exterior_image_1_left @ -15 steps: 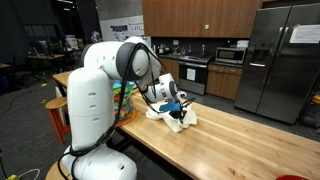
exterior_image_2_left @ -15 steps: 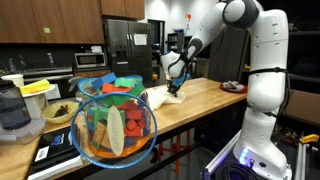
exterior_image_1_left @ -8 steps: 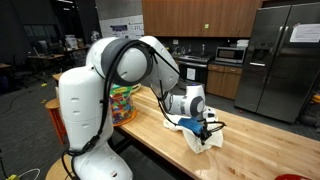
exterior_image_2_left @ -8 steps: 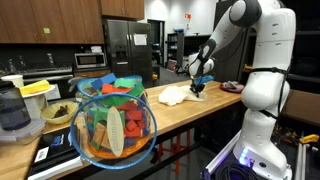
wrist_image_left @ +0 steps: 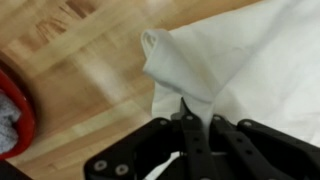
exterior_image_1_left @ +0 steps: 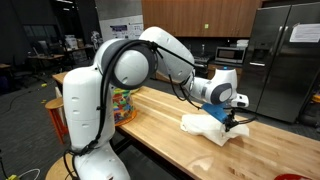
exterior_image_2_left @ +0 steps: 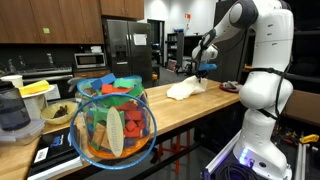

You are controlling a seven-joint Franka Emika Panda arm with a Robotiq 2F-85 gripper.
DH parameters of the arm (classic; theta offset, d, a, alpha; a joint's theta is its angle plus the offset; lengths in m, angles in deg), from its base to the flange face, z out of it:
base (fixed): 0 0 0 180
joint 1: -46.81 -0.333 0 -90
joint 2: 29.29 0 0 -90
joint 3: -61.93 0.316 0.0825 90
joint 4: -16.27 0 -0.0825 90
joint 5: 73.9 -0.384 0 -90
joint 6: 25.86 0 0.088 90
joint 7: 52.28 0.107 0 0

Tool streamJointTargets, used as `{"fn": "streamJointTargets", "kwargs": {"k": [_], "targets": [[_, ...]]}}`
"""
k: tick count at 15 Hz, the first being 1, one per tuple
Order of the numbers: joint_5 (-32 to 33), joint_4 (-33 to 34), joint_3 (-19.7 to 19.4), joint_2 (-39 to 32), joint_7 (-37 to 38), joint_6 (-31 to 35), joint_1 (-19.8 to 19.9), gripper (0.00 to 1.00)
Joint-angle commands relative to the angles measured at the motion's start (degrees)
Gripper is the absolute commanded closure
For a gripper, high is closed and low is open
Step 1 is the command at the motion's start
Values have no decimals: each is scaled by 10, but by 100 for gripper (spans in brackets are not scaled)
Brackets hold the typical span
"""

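1. Room: kitchen-style space with wooden cabinets, a steel refrigerator (exterior_image_1_left: 285, 60) and a microwave (exterior_image_1_left: 231, 55) along the back wall.
2. Surface: long butcher-block table (exterior_image_1_left: 275, 152), pale wood, smooth with a slight sheen. I judge it gives little friction to anything soft lying on it.
3. Item: white cloth (exterior_image_1_left: 208, 128), one piece, lying rumpled on the table well away from the robot's base. It shows in both exterior views (exterior_image_2_left: 185, 89).
4. Gripper (wrist_image_left: 190, 112): jaws pressed together, pinching a raised fold near the cloth's edge. The wrist view shows the fabric peaking up between the fingers, while the rest of the cloth lies on the wood.
5. Handling, my estimate: light, limp and not fragile. It will sag, bunch and trail from whichever point is held (it has no stiffness to speak of). An edge, corner or standing fold is the best hold, since a flat middle offers the fingers nothing to bite.
6. Nearby:
   - A tall container of coloured oddments (exterior_image_2_left: 115, 125), well apart from the cloth.
   - A red-rimmed thing (wrist_image_left: 10, 110) at the edge of the wrist view, which I cannot identify.
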Motion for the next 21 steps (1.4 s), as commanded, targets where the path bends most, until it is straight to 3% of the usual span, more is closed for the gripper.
{"fn": "streamJointTargets", "kwargs": {"k": [1, 6, 10, 15, 21], "targets": [[-29, 139, 23, -56, 10, -59, -18, 99], [-8, 263, 63, -105, 32, -101, -71, 99], [23, 277, 91, -110, 45, -103, -127, 99], [91, 194, 115, -76, 45, -70, -185, 99], [143, 4, 98, -42, 55, -9, -174, 99]]}}
